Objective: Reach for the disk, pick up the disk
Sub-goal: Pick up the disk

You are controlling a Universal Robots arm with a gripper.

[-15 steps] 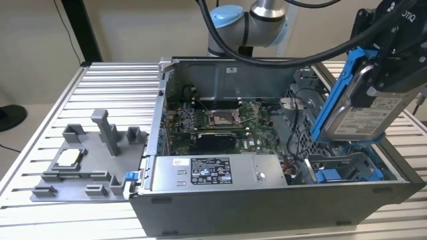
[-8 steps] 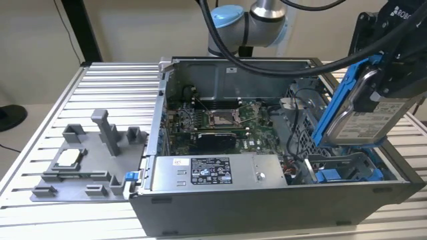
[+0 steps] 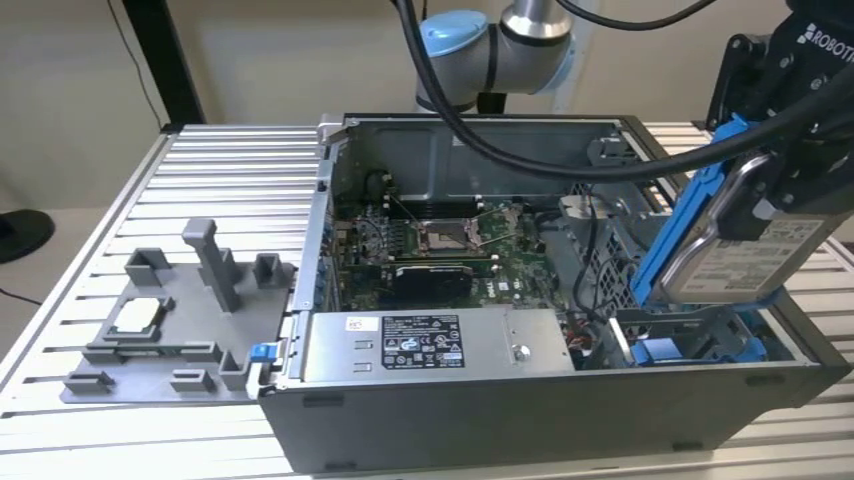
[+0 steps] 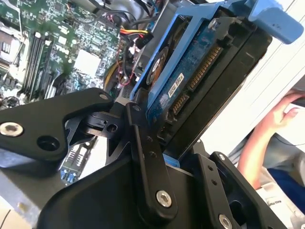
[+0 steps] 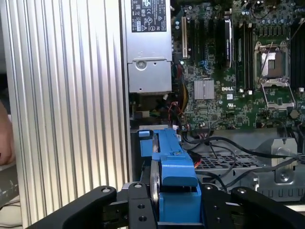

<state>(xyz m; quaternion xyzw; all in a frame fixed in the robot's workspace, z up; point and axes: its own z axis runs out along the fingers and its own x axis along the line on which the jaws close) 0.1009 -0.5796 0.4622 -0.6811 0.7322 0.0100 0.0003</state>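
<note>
The disk (image 3: 742, 258), a silver-grey drive with a white label in a blue plastic frame, hangs tilted above the drive bay at the exterior view's right end of the open computer case (image 3: 534, 410). My gripper (image 3: 771, 185) is shut on its upper part. In the first wrist view the blue frame (image 5: 174, 164) sits between my black fingers (image 5: 138, 210). The second wrist view shows the disk's blue circuit-board side and connector (image 4: 195, 78), clamped by the black finger (image 4: 143, 143).
Inside the case lie the motherboard (image 3: 447, 235), a grey power supply box (image 3: 434, 345) with a black-and-white label, and loose cables. A grey fixture (image 3: 160, 320) holding a small silver chip sits on the ribbed table at the exterior view's left. A person's hand (image 4: 279, 119) is nearby.
</note>
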